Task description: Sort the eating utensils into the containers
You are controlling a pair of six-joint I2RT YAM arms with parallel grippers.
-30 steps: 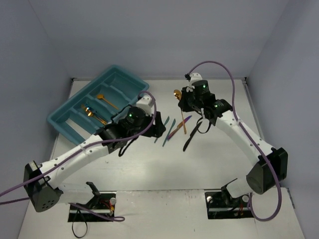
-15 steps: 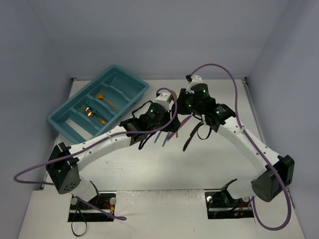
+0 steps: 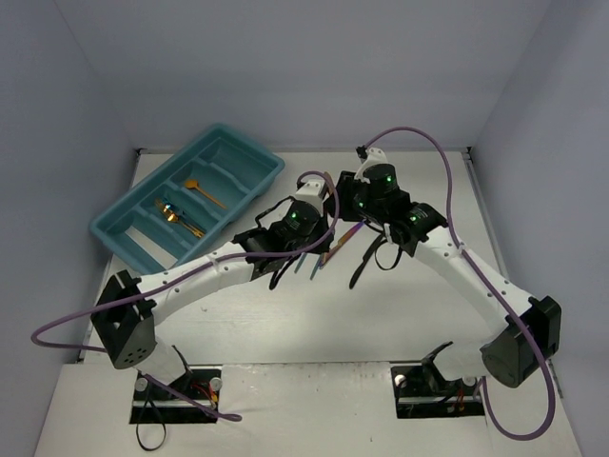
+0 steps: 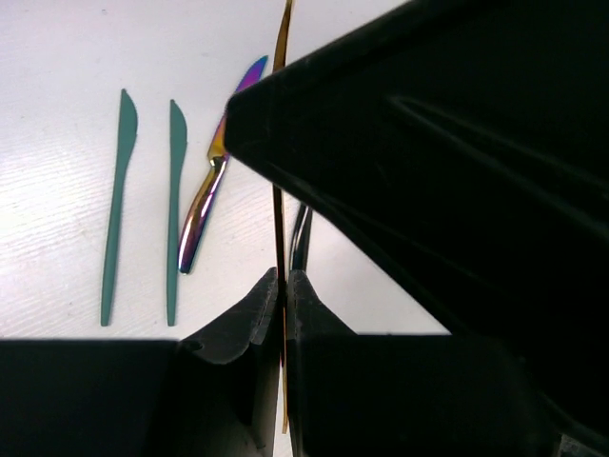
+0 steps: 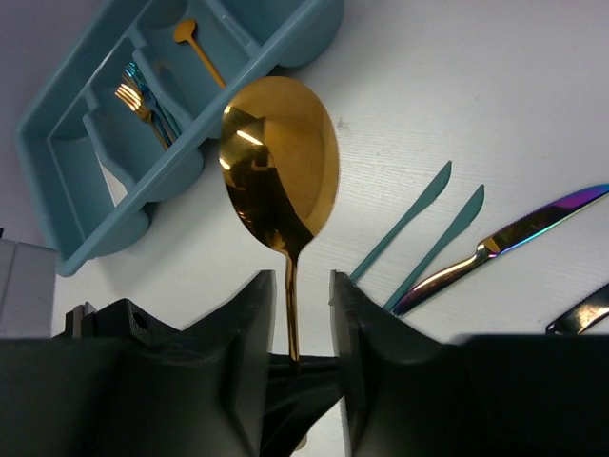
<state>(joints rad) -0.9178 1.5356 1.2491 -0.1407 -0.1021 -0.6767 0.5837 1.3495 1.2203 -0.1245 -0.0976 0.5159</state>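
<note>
Spoon [image 5: 282, 162] between both grippers.
Left gripper [image 4: 284, 278] pinches the handle; right gripper [image 5: 303, 278] is slightly parted around it; tray [image 5: 304, 43] rim is well apart to their left.

Tray [image 3: 119, 249] sat far left on the table [image 3: 285, 324], forks [image 3: 176, 216] and a small spoon [image 3: 202, 193] in separate compartments, three knives [image 4: 173, 209] lay side by side to its right, large spoon [image 5: 281, 167] upright near them.

Surroundings as you see them from above: white matt table [image 3: 314, 324] w/ a thin dark seam along its far edge. Enclosing it on 3 sides are a pale blue-grey back wall [image 3: 304, 67], left wall [image 3: 48, 181] & right wall [image 3: 561, 162], all plain, meeting at the far corners.
</note>
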